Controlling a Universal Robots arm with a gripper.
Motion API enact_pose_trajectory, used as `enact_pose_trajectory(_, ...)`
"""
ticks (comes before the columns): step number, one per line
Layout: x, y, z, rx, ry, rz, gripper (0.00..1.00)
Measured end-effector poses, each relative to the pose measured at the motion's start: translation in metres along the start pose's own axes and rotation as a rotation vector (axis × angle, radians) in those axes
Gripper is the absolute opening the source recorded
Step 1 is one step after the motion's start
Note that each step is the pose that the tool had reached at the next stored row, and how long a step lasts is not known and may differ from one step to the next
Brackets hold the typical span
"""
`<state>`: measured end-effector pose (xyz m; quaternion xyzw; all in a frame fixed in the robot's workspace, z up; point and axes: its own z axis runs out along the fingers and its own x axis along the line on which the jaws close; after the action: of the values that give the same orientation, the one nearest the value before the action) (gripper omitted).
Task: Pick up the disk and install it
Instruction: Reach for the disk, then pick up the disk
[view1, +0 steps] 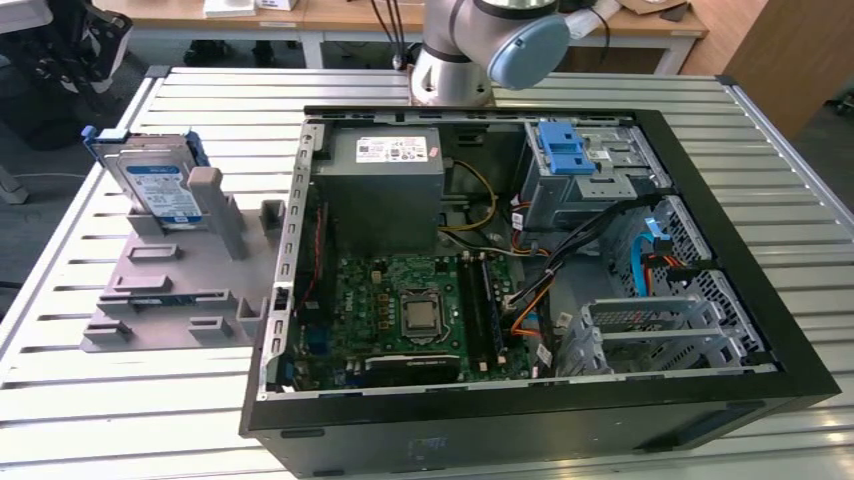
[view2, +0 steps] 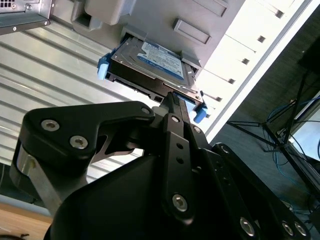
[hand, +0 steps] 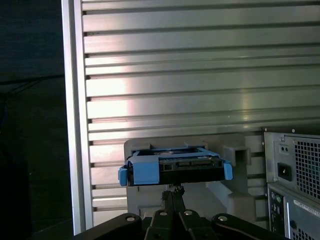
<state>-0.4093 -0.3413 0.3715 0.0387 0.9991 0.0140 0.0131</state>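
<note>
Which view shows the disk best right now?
Second wrist view: the disk shows its labelled face and blue rails up close. The first wrist view shows the disk edge-on; the exterior view shows the disk from farther off.

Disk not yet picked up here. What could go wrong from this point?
1. The gripper looks shut with the disk ahead of it; unopened, it could strike rather than grasp.
2. The disk stands on edge between posts of the grey holder; a skewed pull may jam it.
3. Loose cables cross the case beside the drive cage and could snag.
</note>
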Motion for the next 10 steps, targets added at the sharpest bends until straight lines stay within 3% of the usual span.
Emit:
enact_pose_trajectory(5, 0.0063, -0.0001, 0.0008, 0.0000, 0.0000, 0.000, 0.11)
enact_pose_trajectory(10, 0.0076, -0.0002, 0.0009, 0.0000, 0.0000, 0.000, 0.11)
